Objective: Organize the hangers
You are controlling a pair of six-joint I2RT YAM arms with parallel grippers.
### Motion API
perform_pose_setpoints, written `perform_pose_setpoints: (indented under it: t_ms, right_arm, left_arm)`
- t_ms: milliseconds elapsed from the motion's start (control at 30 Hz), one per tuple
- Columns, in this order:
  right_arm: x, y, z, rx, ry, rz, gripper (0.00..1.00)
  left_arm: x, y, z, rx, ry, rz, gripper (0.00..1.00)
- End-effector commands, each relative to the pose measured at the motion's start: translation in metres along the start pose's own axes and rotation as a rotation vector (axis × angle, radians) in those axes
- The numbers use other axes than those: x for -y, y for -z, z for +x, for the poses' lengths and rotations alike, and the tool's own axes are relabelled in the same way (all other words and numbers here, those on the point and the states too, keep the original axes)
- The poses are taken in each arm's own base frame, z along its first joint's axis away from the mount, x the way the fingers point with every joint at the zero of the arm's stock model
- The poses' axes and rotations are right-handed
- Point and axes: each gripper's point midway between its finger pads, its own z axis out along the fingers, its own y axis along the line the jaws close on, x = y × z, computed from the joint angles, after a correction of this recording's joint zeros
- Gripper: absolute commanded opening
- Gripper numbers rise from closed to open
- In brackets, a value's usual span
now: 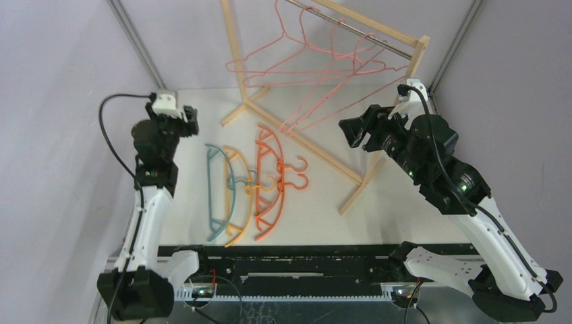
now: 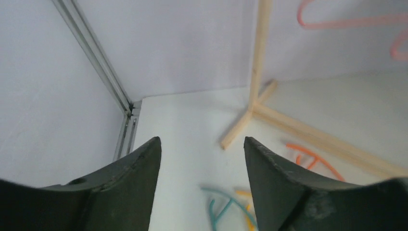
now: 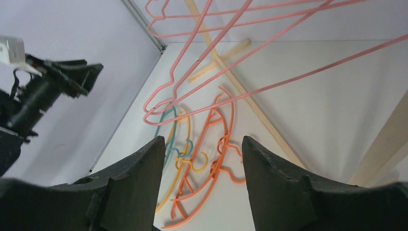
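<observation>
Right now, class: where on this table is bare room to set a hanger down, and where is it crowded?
Free: the strip between the left gripper and the teal hanger; the patch between the orange hangers and the rack foot rail. Crowded: centre, where teal, yellow hanger and orange overlap, and under the pink hangers.

Pink wire hangers point(image 1: 317, 64); teal hanger point(image 1: 217, 192), yellow hanger point(image 1: 237, 196), orange hangers point(image 1: 270, 182); pale wood rack point(image 1: 317, 145); white table point(image 1: 405, 216).

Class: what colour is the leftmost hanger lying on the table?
Teal, clearest in the top view.
</observation>
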Motion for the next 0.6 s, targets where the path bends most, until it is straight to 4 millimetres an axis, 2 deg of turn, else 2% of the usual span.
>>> perform_pose_setpoints:
  t_ms: [0,100,133,200,267,400,500,567]
  right_arm:
    - [-0.008,0.017,-0.025,0.084,0.013,-0.02,0.67]
    - [-0.003,0.022,-0.02,0.073,0.032,-0.003,0.67]
    - [-0.001,0.025,-0.019,0.074,0.036,0.002,0.67]
    - [0.002,0.03,-0.016,0.076,0.036,0.009,0.67]
    - [0.007,0.034,-0.014,0.078,0.032,0.02,0.67]
    - [0.019,0.04,-0.004,0.06,0.038,0.062,0.67]
    - [0.026,0.044,0.002,0.043,0.047,0.085,0.67]
    - [0.028,0.046,0.004,0.035,0.053,0.091,0.67]
  left_arm:
    - [-0.018,-0.033,-0.072,0.119,0.141,0.024,0.63]
    - [-0.011,-0.071,-0.101,0.108,0.218,0.129,0.52]
    - [-0.008,-0.081,-0.13,0.145,0.236,0.17,0.47]
    - [-0.002,-0.104,-0.153,0.164,0.295,0.243,0.4]
    - [0.002,-0.129,-0.163,0.171,0.317,0.281,0.36]
    - [0.022,-0.162,-0.181,0.203,0.219,0.342,0.37]
    - [0.045,-0.179,-0.186,0.242,0.182,0.413,0.39]
    - [0.059,-0.189,-0.187,0.275,0.217,0.459,0.4]
